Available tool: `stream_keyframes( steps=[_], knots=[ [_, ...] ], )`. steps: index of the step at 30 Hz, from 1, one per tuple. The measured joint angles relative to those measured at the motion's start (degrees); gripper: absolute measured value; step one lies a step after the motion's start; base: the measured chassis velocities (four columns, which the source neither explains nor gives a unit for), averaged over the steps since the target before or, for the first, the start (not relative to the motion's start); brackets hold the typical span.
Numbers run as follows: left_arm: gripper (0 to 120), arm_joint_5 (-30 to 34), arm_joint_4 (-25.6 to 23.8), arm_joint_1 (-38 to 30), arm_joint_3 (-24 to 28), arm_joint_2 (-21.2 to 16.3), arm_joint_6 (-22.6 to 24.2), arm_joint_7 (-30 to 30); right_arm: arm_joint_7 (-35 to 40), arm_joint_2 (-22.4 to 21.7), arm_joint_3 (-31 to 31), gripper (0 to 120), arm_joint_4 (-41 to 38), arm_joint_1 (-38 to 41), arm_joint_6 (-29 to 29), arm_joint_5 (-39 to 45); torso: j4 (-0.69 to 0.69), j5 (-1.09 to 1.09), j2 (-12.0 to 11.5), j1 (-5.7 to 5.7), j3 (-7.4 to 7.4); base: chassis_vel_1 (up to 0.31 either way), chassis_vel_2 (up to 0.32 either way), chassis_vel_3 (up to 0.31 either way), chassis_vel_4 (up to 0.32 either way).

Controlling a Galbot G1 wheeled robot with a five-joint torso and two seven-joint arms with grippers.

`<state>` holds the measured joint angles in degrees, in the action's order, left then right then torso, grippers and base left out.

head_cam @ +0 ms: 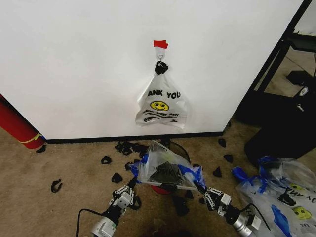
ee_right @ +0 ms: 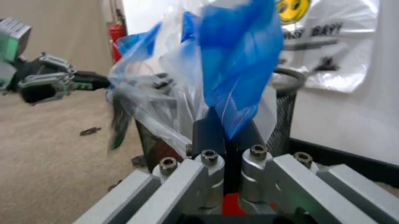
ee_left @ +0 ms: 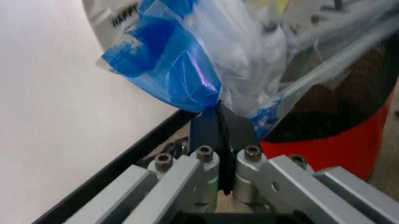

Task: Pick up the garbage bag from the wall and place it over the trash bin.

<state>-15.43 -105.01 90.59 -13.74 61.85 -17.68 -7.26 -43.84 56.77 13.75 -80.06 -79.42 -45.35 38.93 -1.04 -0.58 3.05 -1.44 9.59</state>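
Garbage bag (head_cam: 167, 170) stretched over trash bin (head_cam: 163, 188) on floor below wall (head_cam: 74, 64), left gripper (head_cam: 132, 182) and right gripper (head_cam: 201, 186) fingers clenched on blue handles; best lowered evenly, mouth kept wide.

Red cylinder (head_cam: 17, 127) against the wall's left end, black scraps (head_cam: 106, 160) strewn over tan carpet (head_cam: 44, 197).

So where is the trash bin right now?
In the head view the trash bin stands on the carpet below the bag hanging on the wall, mostly covered by the garbage bag that both grippers stretch over it.
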Motion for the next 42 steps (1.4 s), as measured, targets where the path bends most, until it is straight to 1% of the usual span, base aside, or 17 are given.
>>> stream_keyframes(
  steps=[6, 10, 11, 16, 18, 19, 22, 24, 28, 31, 32, 34, 38, 40, 42],
  knots=[
    [0, -1.1, 2.2, -0.9, 0.1, 0.3, 0.0, 0.4, 1.9, 2.5, -0.9, 0, 2.6, 1.6, 0.3, 2.6, 0.01, 0.00, 0.0, 0.00, 0.00, 0.000, 0.000, 0.000, 0.000],
    [0, -1.2, 2.8, -1.3, 0.1, 0.6, 0.4, 0.4, 3.5, 4.2, -2.0, 0, 2.5, 2.5, 3.4, 10.2, 0.00, 0.00, 0.0, 0.00, 0.00, 0.000, 0.000, 0.000, 0.000],
    [0, -1.2, 2.8, -1.3, 0.1, 0.6, 0.4, 0.4, 3.5, 4.2, -2.0, 0, 2.5, 2.5, 3.4, 10.2, 0.00, 0.00, 0.0, 0.00, 0.00, 0.000, 0.000, 0.000, 0.000],
    [0, -1.3, 2.8, -1.2, -0.1, 0.4, 0.9, 0.9, 3.7, 6.3, -2.6, 0, 2.1, 3.6, 8.4, 20.4, 0.00, 0.00, 0.0, 0.00, 0.00, 0.000, 0.000, 0.000, 0.000],
    [0, -1.4, 2.8, -1.1, -0.2, 0.3, 0.9, 1.0, 3.7, 6.5, -2.7, 0, 2.0, 3.7, 8.9, 21.3, 0.00, 0.01, 0.0, 0.00, 0.00, 0.000, 0.000, 0.000, 0.000],
    [0, -1.6, 2.8, -1.0, -0.2, 0.3, 1.0, 1.3, 3.7, 7.2, -2.9, 0, 2.0, 3.9, 10.5, 23.3, 0.00, 0.00, 0.0, 0.00, 0.00, 0.000, 0.000, 0.000, 0.000],
    [0, -2.1, 2.7, -0.7, -0.5, 0.3, 1.0, 2.0, 4.7, 8.1, -3.2, 0, 1.9, 4.1, 13.2, 25.7, 0.00, 0.00, 0.0, 0.00, 0.00, 0.000, 0.000, 0.000, 0.000],
    [0, -2.4, 2.7, -0.4, -0.6, 0.3, 1.0, 2.4, 6.7, 8.8, -3.5, 0, 1.9, 4.3, 14.3, 25.7, 0.00, 0.00, 0.0, 0.00, 0.00, 0.000, 0.000, 0.000, 0.000],
    [0, -2.7, 2.6, -0.1, -0.8, 0.6, 1.0, 2.7, 8.6, 9.9, -3.8, 0, 2.3, 4.8, 14.6, 24.6, 0.01, 0.01, 0.0, 0.00, 0.00, 0.000, 0.000, 0.000, 0.000],
    [0, -2.7, 2.5, 0.3, -1.2, 0.9, 1.0, 2.7, 13.1, 10.4, -3.9, 0, 0.4, 4.5, 15.6, 22.7, 0.00, 0.00, 0.0, 0.00, 0.00, 0.000, 0.000, 0.000, 0.000],
    [0, -2.7, 2.5, 0.3, -1.2, 0.9, 1.0, 2.7, 13.1, 10.4, -3.9, 0, 0.4, 4.5, 15.6, 22.7, 0.00, 0.00, 0.0, 0.00, 0.00, 0.000, 0.000, 0.000, 0.000],
    [0, -2.7, 2.1, 0.7, -1.4, 0.9, 0.8, 2.7, 18.2, 10.7, -3.8, 0, -1.3, 4.2, 16.0, 20.9, 0.01, 0.00, 0.0, 0.00, 0.00, 0.000, 0.000, 0.000, 0.000],
    [0, -2.3, 0.8, 1.9, -1.8, 0.8, -0.1, 2.7, 31.7, 10.5, -3.6, 0, -6.5, 2.6, 18.4, 13.4, 0.01, 0.00, 0.0, 0.00, 0.00, 0.000, 0.000, 0.000, 0.000],
    [0, -2.0, 0.4, 2.1, -1.9, 0.8, -0.3, 2.7, 33.1, 10.3, -3.6, 0, -7.4, 2.2, 18.7, 12.1, 0.01, 0.01, 0.0, 0.00, 0.00, 0.000, 0.000, 0.000, 0.000],
    [0, -0.8, -1.0, 2.8, -2.2, 1.0, -1.2, 2.6, 35.5, 9.2, -3.5, 1, -10.6, 0.4, 19.1, 8.4, 0.00, 0.01, 0.0, 0.00, 0.00, 0.000, 0.000, 0.000, 0.000]
  ],
)
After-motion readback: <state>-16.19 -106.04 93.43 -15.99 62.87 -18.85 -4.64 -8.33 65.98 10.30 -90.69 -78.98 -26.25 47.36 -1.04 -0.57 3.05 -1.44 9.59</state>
